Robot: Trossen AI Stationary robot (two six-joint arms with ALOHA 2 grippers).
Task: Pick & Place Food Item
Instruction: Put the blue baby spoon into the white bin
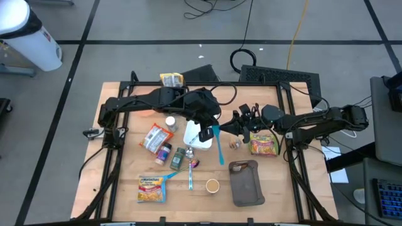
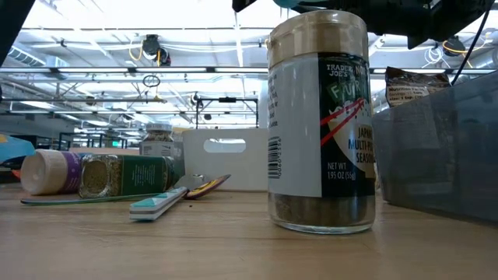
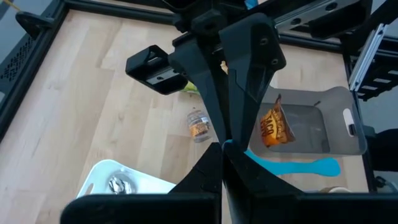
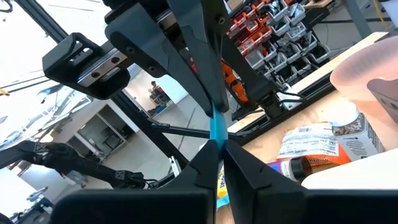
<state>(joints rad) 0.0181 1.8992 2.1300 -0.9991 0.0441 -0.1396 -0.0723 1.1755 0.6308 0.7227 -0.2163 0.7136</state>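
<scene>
A light-blue spatula (image 1: 219, 147) hangs in the air over the table's middle, between my two grippers. My left gripper (image 1: 209, 130) comes from the left and is shut on its upper end. My right gripper (image 1: 223, 129) comes from the right and is shut on the same end. In the left wrist view the spatula (image 3: 292, 167) runs out over a grey tray (image 3: 311, 127). Food packets lie flat on the table: a ramen pack (image 1: 265, 144), another (image 1: 151, 188), and a snack bag (image 1: 156, 137). My left gripper pinches the spatula's broad end (image 3: 239, 151) between its two fingers, only at their free ends. The spatula is lifted clear, its handle end (image 3: 326, 165) pointing away toward the table's near side. My right gripper pinches the same broad end (image 4: 217, 127) between its two fingers, right beside the left gripper's fingertips (image 4: 208, 102). It comes level from the table's right. The spatula is clear of the table.
A white handled container (image 1: 196, 138) stands under the left gripper. A spice jar (image 1: 178, 157), a small jar (image 1: 235, 144), a spoon (image 1: 190, 176) and a cup (image 1: 212, 185) lie nearby. The grey tray (image 1: 245, 182) sits at the near right. A tall seasoning jar (image 2: 320, 117) fills the low view.
</scene>
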